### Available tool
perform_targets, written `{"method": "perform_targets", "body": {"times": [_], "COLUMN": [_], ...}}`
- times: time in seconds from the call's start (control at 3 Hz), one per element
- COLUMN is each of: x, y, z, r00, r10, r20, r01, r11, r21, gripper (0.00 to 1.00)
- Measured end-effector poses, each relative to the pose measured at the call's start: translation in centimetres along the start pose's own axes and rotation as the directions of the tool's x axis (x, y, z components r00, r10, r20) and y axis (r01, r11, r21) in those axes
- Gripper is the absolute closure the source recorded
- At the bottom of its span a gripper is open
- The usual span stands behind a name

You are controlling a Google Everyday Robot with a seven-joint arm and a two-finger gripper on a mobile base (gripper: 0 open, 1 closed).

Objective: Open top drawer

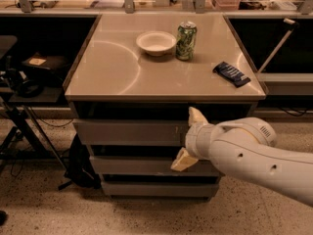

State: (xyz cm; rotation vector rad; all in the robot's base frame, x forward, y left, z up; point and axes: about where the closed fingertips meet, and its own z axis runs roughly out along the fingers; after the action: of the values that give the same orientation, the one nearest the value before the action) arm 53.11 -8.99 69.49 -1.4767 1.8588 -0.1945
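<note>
The top drawer (127, 132) is the widest grey front, just under the tabletop, with a dark gap above it. My gripper (190, 138) is at its right part, on the end of the white arm (254, 153) that reaches in from the right. The gripper is open, with its fingers spread vertically. The upper fingertip (195, 115) is at the drawer front's top edge and the lower fingertip (183, 160) is below its bottom edge. The drawer front between them is partly hidden by the wrist.
Two narrower drawer fronts (137, 166) sit below. On the tabletop (112, 67) are a white bowl (156, 42), a green can (186, 40) and a dark packet (232, 73). A black stand with cables (24, 111) is at the left.
</note>
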Motion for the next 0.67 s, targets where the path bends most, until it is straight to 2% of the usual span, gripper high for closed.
{"method": "perform_targets", "body": {"times": [0.33, 0.67], "x": [-0.5, -1.9], "y": [-0.3, -3.7], "z": [2.5, 4.0], "r00": [0.999, 0.995], "r10": [0.046, 0.092], "r20": [0.023, 0.05], "r01": [-0.046, -0.093], "r11": [0.9989, 0.9952], "r21": [-0.007, 0.031], "gripper": [0.0, 0.0]}}
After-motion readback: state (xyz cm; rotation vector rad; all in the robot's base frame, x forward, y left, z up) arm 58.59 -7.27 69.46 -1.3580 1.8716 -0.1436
